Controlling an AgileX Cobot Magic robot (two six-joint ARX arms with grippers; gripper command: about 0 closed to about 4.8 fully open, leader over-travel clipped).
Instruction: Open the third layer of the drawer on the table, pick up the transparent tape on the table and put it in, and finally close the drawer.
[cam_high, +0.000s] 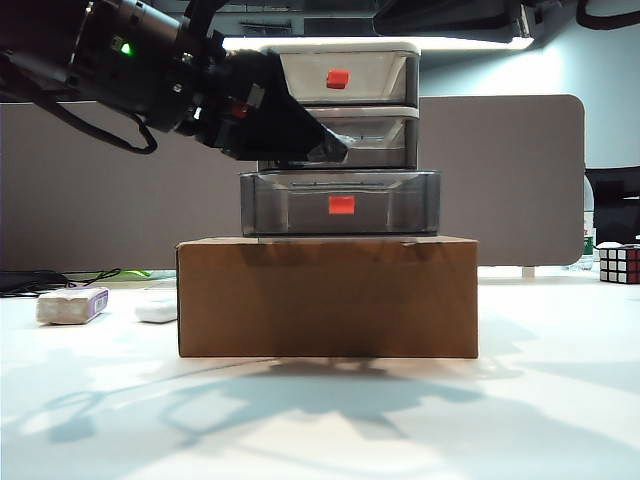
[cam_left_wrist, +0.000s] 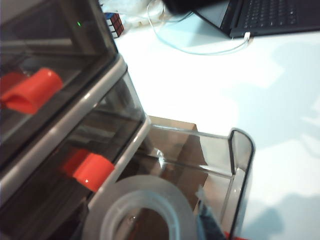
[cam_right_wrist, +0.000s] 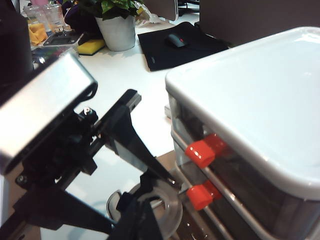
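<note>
The drawer (cam_high: 345, 110) stands on a brown cardboard box (cam_high: 327, 295). Its third layer (cam_high: 290, 203), the lowest one with a red handle (cam_high: 341, 205), is pulled out toward the exterior camera. In the left wrist view its clear wall (cam_left_wrist: 240, 165) shows below the two shut drawers. My left gripper (cam_high: 320, 150) reaches in from the left above that open drawer and is shut on the transparent tape (cam_left_wrist: 142, 187). The right wrist view shows the same black gripper (cam_right_wrist: 157, 197) and the tape (cam_right_wrist: 171, 210) between its fingers. My right gripper is partly in view at the top edge of the exterior view.
On the table (cam_high: 320, 420) left of the box lie a purple-labelled whitish block (cam_high: 72, 305) and a white bar (cam_high: 157, 308). A Rubik's cube (cam_high: 619, 264) sits at the far right. A laptop (cam_left_wrist: 270, 17) and a white cable (cam_left_wrist: 200, 50) lie to the right of the unit.
</note>
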